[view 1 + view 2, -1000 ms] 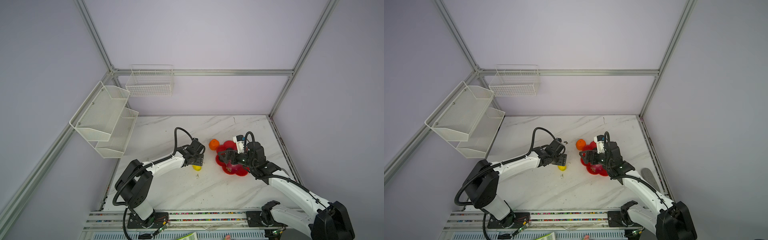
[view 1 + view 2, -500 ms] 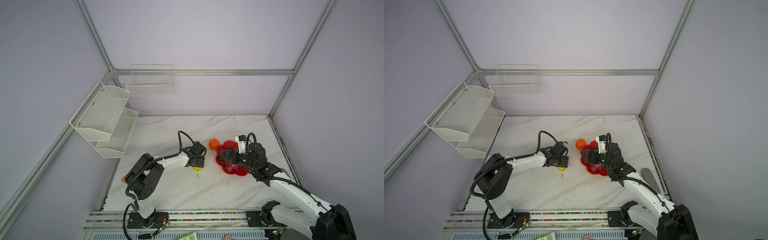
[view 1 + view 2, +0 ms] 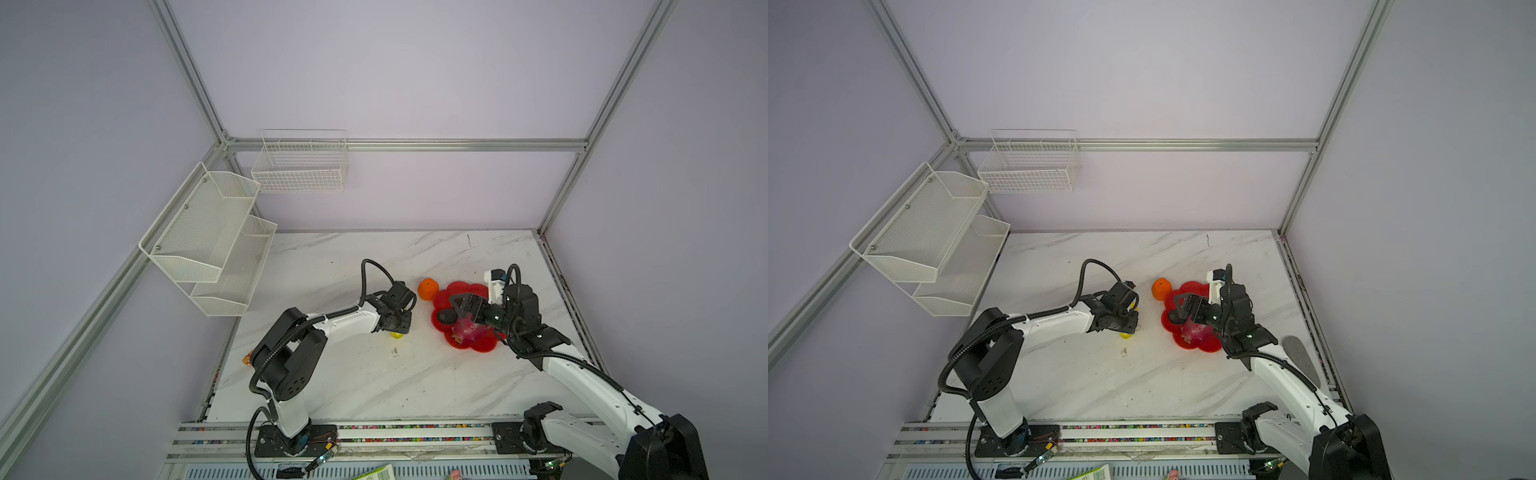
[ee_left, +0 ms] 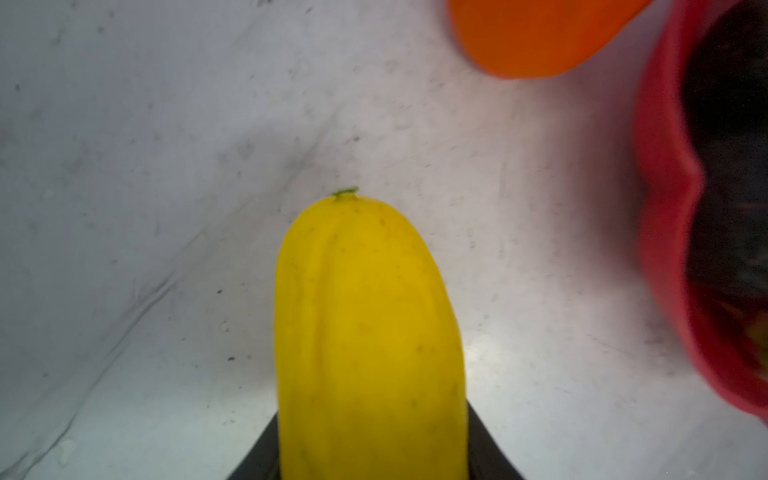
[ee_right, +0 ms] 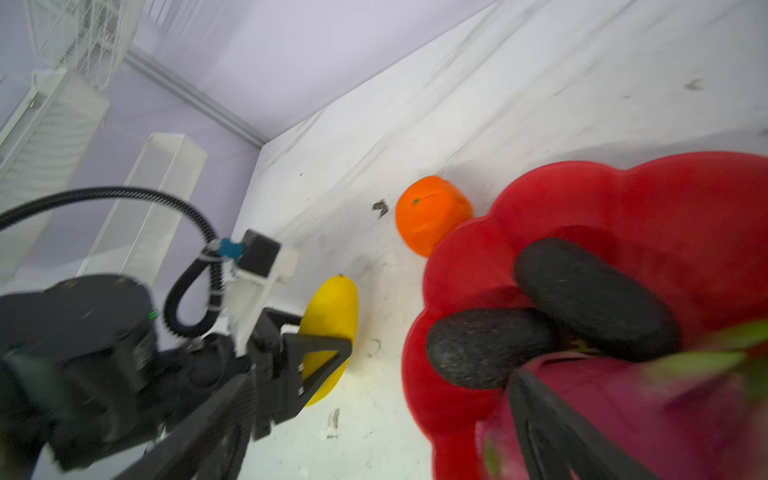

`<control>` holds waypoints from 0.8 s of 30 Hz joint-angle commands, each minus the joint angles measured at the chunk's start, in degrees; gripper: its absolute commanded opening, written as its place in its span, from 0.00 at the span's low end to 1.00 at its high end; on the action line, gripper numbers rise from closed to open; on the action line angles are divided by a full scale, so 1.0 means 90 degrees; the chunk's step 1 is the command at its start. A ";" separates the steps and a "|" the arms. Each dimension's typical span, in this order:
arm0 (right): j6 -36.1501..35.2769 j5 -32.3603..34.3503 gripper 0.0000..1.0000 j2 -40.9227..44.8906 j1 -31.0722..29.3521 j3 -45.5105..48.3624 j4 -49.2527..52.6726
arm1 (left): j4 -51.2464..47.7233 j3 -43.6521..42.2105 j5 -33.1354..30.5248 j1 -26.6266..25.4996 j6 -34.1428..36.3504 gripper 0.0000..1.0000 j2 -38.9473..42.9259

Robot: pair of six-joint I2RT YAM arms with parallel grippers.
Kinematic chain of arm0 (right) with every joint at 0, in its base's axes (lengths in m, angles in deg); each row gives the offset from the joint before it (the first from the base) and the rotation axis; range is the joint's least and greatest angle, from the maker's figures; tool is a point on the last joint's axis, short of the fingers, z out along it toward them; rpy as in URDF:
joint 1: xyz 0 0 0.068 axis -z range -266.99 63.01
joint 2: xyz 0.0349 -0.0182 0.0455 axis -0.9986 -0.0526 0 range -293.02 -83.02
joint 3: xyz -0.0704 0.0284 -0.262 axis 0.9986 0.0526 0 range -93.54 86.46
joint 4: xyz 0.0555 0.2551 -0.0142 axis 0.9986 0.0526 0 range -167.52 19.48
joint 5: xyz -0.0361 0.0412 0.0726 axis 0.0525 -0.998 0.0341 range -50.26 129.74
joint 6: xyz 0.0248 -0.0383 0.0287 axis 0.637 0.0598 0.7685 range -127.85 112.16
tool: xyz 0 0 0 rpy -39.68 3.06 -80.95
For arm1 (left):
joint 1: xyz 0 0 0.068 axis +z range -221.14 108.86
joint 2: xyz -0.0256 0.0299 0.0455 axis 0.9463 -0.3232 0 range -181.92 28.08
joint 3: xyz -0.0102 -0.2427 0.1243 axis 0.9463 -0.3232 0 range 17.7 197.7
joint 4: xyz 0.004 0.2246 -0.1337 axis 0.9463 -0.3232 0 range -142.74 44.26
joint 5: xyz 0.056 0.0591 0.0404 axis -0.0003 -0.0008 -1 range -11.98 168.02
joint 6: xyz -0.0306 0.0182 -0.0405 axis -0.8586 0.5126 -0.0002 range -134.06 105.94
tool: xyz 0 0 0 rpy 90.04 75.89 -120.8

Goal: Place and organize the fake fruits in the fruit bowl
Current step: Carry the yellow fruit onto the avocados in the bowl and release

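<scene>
1. Left pincer (image 3: 397, 328) is clamped tight on the yellow fruit (image 4: 365, 332), gripping toward one end. The fruit is low over the surface (image 3: 374, 382); lifted or not, cannot tell. It is near the fruit bowl (image 5: 623, 187), outside it.
2. Step in hand, as I judge it: carry it into the bowl. Go straight up first so it clears the scalloped rim.
3. The long free end sticks out past the pincer, so move slowly and keep it level or it may slip.
4. The bowl holds two dark ovals (image 5: 594, 295) and the dragon fruit (image 5: 685, 407). Aim for bare red.
5. Right pincer (image 3: 467, 309) is over the bowl at the dragon fruit; open, not gripping. Keep clear of it.
6. The orange (image 3: 428, 289) sits against the bowl's outer rim. Don't knock it.
</scene>
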 commanded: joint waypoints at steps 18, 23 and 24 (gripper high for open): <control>0.0781 0.0052 0.97 0.3242 0.1239 0.0418 0.1903 | 0.0799 0.5135 0.1985 -0.0820 0.1340 0.45 -0.2733; 0.0581 0.0143 0.97 0.3282 0.1244 0.0399 0.1968 | 0.0303 0.5539 0.1547 -0.0782 0.2371 0.47 -0.3075; 0.0545 0.0145 0.97 0.3253 0.1244 0.0399 0.1957 | 0.0280 0.5543 0.1522 -0.0774 0.2515 0.47 -0.3100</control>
